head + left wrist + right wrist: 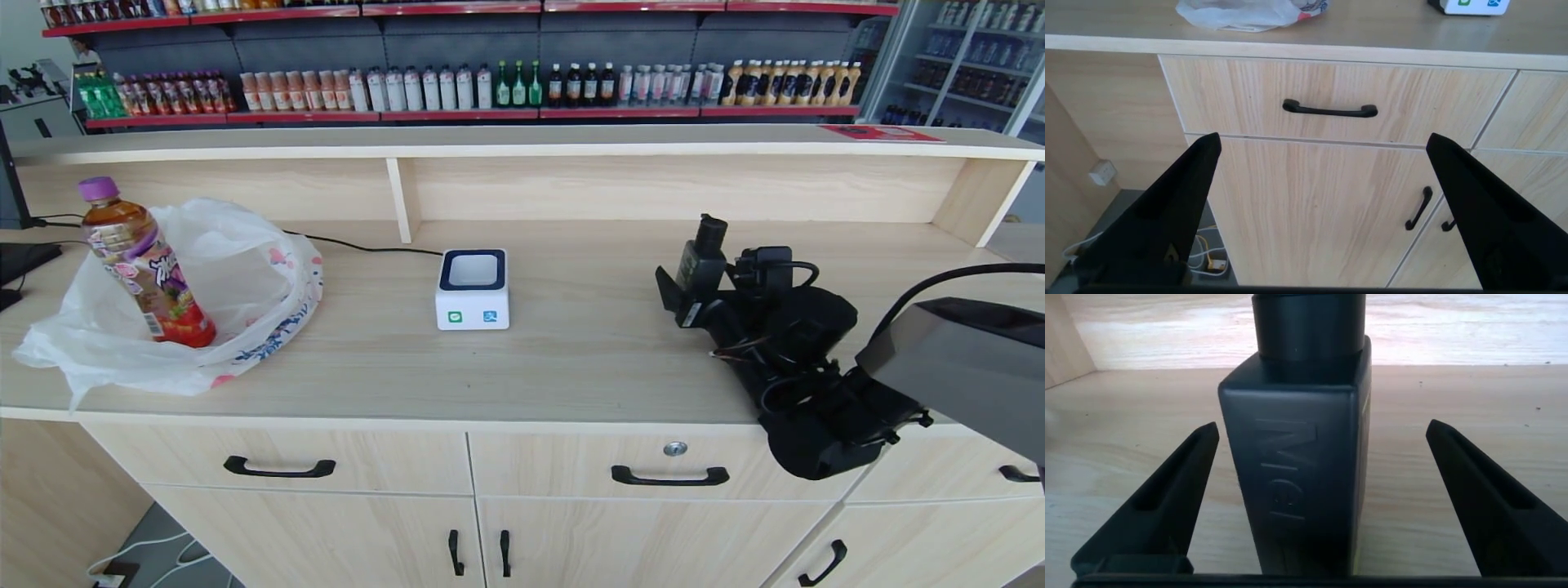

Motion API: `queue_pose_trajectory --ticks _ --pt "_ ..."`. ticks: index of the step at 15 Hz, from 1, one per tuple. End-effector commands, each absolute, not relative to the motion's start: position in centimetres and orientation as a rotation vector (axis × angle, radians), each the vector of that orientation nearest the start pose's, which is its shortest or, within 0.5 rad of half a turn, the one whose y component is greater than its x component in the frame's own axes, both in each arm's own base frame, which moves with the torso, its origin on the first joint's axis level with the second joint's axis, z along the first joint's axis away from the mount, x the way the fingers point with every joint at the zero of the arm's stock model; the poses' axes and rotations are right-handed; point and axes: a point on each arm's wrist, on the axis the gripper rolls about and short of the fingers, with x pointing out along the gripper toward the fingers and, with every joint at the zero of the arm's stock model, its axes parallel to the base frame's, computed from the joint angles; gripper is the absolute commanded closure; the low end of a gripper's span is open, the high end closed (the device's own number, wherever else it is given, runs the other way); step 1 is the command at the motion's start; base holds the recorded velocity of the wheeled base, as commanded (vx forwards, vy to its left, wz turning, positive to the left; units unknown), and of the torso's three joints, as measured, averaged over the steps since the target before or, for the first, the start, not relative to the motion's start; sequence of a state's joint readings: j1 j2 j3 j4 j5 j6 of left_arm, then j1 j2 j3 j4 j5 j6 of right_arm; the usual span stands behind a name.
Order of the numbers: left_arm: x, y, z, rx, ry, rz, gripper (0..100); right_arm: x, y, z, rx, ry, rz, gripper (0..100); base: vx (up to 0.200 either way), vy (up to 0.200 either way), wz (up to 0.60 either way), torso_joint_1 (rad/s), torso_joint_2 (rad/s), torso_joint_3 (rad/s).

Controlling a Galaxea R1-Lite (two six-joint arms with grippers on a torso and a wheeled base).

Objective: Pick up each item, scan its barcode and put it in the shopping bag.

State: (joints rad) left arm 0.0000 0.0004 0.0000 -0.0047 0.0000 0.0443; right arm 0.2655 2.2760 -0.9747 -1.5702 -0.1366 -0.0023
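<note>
- The left end effector point(1323, 139) is held in front of the bench point(571, 359) facing the drawer fronts point(1331, 106), its fingers wide apart and holding nothing.
- A plastic tea bottle point(147, 265) with a purple cap stands tilted inside the white shopping bag point(253, 269) at the bench's left end. By the look of it, that item is done.
- The white scanner point(473, 290) sits mid-bench, window up, well apart from both the bag and the arm.
- A dark bottle point(702, 261) with flat sides and a round cap is between the fingers of the right end effector point(1323, 425), cap end up. It stands on the bench.
- Those fingers are spread, with a gap on either side of the bottle – nothing is clamped yet.
- The bottle looks rigid and smooth, likely moderate in weight and a little slippery. The flat side walls at mid-body, below the cap, seem the safest hold.
</note>
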Motion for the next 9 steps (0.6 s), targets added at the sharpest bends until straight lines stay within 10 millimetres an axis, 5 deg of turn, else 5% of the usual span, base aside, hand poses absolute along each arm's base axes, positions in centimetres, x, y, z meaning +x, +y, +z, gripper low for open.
queue_pose_trajectory --ticks 1,2,3,9 --pt "-2.27 0.00 7.60 0.043 -0.003 0.000 0 40.36 10.51 10.64 0.051 -0.274 0.121 0 0.000 0.000 0.00 0.000 0.00 0.000" --pt "-2.27 0.00 7.60 0.044 -0.003 0.000 0 40.29 10.49 10.60 0.052 -0.271 0.122 0 0.000 0.000 0.00 0.000 0.00 0.000" --pt "-2.27 0.00 7.60 0.046 -0.003 0.000 0 40.26 10.49 10.63 0.052 -0.271 0.123 100 0.000 0.000 0.00 0.000 0.00 0.000" --pt "-2.27 0.00 7.60 0.046 -0.003 0.000 0 40.21 10.48 10.73 0.060 -0.272 0.124 100 0.000 0.000 0.00 0.000 0.00 0.000"
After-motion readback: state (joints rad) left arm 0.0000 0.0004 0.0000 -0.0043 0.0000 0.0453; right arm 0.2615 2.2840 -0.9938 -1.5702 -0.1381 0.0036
